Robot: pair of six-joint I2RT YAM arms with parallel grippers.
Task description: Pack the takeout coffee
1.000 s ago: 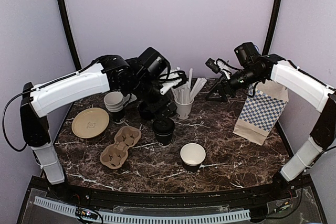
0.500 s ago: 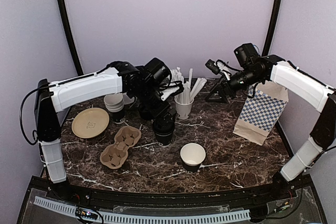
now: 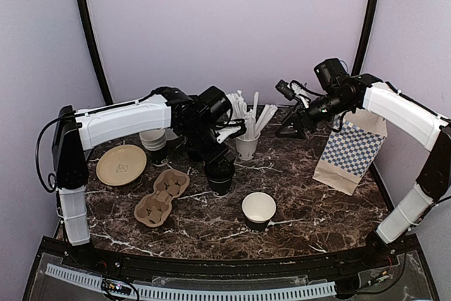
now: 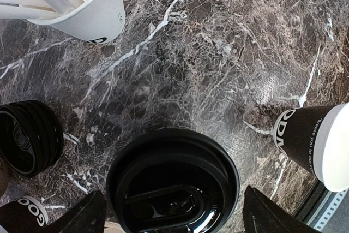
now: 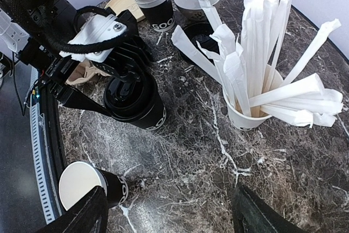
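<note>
- Coffee [image 3: 220, 182] is standing at centre, straw cup [image 3: 246, 148] just behind it.
- Carrier [image 3: 162, 197] is lying to its left, plate [image 3: 121, 165] beyond.
- Cup stack [image 3: 154, 143] is standing behind the carrier.
- Open cup [image 3: 258, 209] is sitting nearer; bag [image 3: 350, 149] is standing far right.

— Any print you can read on the cups?

— White capitals "GOO" on the lowest cup of the stack of lidless black paper cups [image 5: 158, 21], in the right wrist view. The same "GOO" shows on a black cup wall at the bottom left corner [image 4: 24, 214] of the left wrist view.

— And the single lidless black paper cup with the white inside [image 4: 305, 140]?

— Big white letters "ODA", cut off by the curve. A line of small white print runs beside them, too fine to read.

— The small black paper cup with a black plastic lid [image 5: 136, 102]?

— White letters on its side, "GOO".

— The white paper cup of wrapped straws [image 4: 87, 15]?

— Just a dark mark near its base, unreadable.
</note>
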